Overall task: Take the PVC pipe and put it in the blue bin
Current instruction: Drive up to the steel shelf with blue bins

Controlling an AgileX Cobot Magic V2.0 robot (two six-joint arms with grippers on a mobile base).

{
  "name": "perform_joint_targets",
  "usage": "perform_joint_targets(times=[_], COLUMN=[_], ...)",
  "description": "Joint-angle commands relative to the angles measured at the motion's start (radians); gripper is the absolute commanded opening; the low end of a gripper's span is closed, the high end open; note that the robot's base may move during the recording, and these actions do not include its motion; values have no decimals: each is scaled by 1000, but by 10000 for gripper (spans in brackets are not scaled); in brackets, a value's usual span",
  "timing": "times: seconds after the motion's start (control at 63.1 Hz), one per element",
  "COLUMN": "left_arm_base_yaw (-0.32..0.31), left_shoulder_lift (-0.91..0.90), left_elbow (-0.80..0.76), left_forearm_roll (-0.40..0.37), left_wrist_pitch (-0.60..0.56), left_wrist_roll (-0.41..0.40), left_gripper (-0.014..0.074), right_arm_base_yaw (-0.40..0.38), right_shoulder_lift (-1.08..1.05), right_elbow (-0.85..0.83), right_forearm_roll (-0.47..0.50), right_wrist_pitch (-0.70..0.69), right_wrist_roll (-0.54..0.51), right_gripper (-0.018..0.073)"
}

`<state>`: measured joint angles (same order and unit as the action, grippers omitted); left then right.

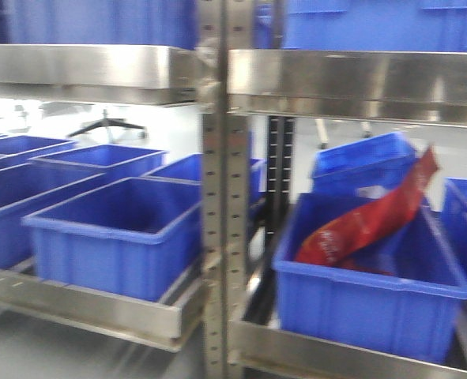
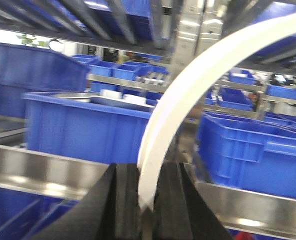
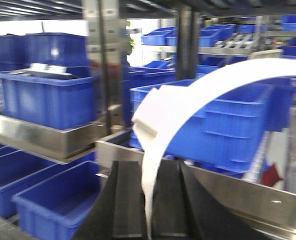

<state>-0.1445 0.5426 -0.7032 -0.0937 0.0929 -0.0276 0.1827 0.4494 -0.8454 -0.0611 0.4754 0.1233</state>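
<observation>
i am watching a white curved pvc pipe (image 2: 188,85) rising in an arc from between the black fingers of the left gripper (image 2: 146,200), which is clamping its lower end. the right gripper (image 3: 148,200) is clamping a white arc the same way; i am judging it to be the same pipe. the front view is showing neither arm, only steel shelving (image 1: 217,237), an empty blue plastic bin (image 1: 99,260) and a red packet (image 1: 367,225) lying in another bin. because it is bending so freely, i am treating the pipe as light, smooth and springy. it is likely to whip back if one end slips, so gripping close to the ends is looking sensible.
</observation>
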Motion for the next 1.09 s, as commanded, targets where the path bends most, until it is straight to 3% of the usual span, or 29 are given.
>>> perform_joint_targets(times=[0.0, 1.077], left_arm_base_yaw=[-5, -5], left_shoulder_lift=[0, 0], left_elbow=[1, 1], left_forearm_roll=[0, 0], left_wrist_pitch=[-28, -28], left_wrist_roll=[0, 0], left_gripper=[-111, -111], right_arm_base_yaw=[1, 1], right_shoulder_lift=[-5, -5], right_elbow=[1, 1], right_forearm_roll=[-3, -3], right_wrist_pitch=[-20, -20], right_wrist_roll=[-4, -4], right_gripper=[-167, -167])
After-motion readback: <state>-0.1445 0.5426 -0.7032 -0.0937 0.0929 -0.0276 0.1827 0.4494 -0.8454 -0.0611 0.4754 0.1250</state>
